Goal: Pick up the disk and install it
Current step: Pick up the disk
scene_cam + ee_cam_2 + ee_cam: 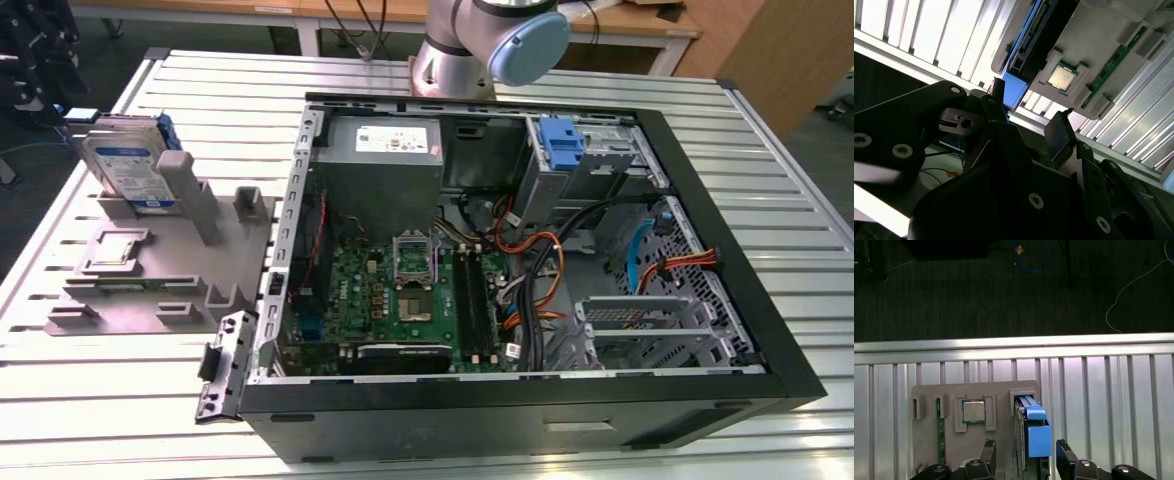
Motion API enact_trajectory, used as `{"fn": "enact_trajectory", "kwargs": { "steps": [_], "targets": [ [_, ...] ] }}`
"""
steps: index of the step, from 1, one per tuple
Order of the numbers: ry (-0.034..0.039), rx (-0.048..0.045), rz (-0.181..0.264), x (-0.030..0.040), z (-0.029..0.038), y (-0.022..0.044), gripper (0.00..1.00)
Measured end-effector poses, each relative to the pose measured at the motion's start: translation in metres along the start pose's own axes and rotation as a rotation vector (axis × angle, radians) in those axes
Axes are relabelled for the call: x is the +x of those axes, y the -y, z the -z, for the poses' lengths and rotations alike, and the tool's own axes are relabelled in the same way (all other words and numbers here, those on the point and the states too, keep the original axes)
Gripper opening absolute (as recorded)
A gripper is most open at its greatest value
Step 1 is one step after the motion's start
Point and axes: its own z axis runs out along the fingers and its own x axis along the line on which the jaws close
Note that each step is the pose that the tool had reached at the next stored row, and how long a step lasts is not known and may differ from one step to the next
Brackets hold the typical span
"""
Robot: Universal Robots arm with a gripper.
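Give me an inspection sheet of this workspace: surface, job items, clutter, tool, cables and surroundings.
Surface: slatted metal table, carrying an open computer case.
Job's things: disk stands upright in the grey holder block, at the exterior view's left.
Clutter: processor chip and memory stick sit in the same block.
Grippers: tool open, a finger either side of the disk, not gripping it.
Cables: orange and black leads inside the case; blue cable on the floor.
Surroundings: dark floor; wooden furniture behind the table.
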Motion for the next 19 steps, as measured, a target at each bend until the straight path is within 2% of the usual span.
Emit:
{"fn": "enact_trajectory", "kwargs": {
  "steps": [7, 8, 12, 19],
  "targets": [
    [0.0, 0.0, 0.0, 0.0, 0.0, 0.0, 0.59],
    [0.0021, -0.0002, 0.0, -0.0011, -0.0026, 0.0002, 0.59],
    [0.0057, -0.0002, 0.0, -0.0024, -0.0051, 0.0001, 0.59],
    [0.0067, -0.0003, 0.0, -0.0031, -0.0072, 0.0001, 0.59]
  ]
}}
